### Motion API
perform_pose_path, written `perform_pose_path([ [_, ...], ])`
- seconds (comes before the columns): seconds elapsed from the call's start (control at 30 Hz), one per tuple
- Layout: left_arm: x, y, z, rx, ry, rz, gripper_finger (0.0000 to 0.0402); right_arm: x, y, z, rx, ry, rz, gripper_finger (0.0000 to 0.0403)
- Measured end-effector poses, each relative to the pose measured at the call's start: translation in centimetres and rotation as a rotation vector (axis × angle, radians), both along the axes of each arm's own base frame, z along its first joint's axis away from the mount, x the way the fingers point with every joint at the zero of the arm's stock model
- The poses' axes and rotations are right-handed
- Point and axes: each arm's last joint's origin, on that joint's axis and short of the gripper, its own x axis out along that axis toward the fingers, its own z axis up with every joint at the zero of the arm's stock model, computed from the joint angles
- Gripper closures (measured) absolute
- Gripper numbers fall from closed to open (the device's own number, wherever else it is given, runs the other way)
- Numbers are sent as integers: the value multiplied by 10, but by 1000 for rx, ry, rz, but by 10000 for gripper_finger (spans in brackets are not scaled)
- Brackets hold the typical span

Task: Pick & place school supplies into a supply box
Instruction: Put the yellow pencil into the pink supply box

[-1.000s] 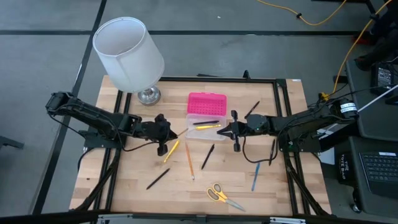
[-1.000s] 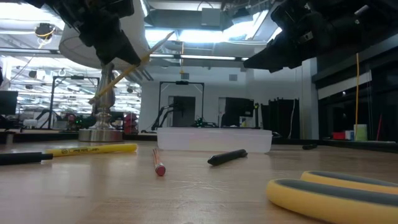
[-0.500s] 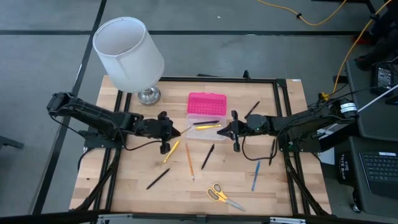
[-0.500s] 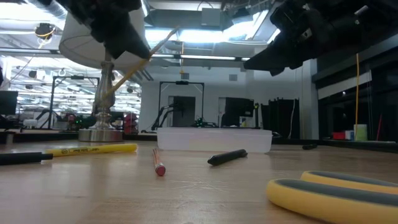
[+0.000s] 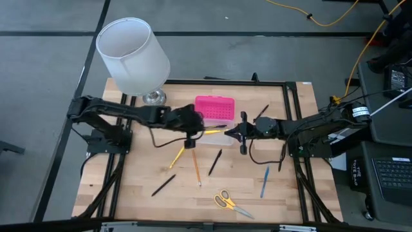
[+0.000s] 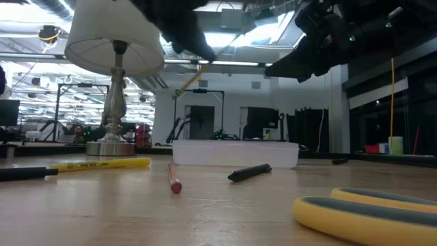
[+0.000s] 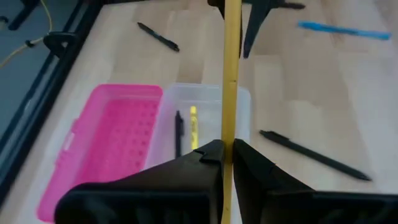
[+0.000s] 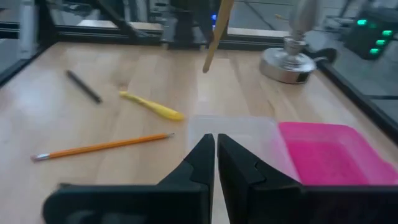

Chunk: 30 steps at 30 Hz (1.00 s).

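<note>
Item: yellow pencil (image 7: 232,68), clamped in left gripper (image 5: 190,124), poised directly over supply box (image 5: 212,134) on the counter (image 5: 129,187), long axis pointing along the box. Right gripper (image 5: 242,134) shut, empty, beside the box's far end.

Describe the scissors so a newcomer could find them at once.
Start at the white lamp at one corner of the wooden table in the high view, then cross to the opposite long edge. The scissors lie flat there, apart from both grippers, the only supply with yellow loop handles rather than a thin straight shaft.
</note>
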Motion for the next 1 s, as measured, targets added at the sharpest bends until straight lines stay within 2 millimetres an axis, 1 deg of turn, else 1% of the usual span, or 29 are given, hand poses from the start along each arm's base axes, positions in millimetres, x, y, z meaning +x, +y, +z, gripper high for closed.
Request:
perform_pose_path([
  [0.17, 23, 13, -4, -1, 43, -27, 389, -1, -2, -1, 12, 7, -79, 377],
  [0.3, 36, 22, -15, -10, 92, -15, 389, -2, -3, -5, 65, 42, -141, 377],
  [0.47, 43, 31, -37, -27, 176, 2, 389, -4, 8, -5, 92, 47, -108, 377],
  [0.67, 49, 34, -60, -88, 252, -13, 389, -10, 22, 1, 79, 44, -43, 377],
  [0.8, 53, 35, -72, -78, 286, -30, 389, -12, 26, 6, 72, 23, -21, 377],
  [1.0, 59, 36, -87, -59, 311, -54, 389, -12, 27, 5, 57, 29, -13, 377],
])
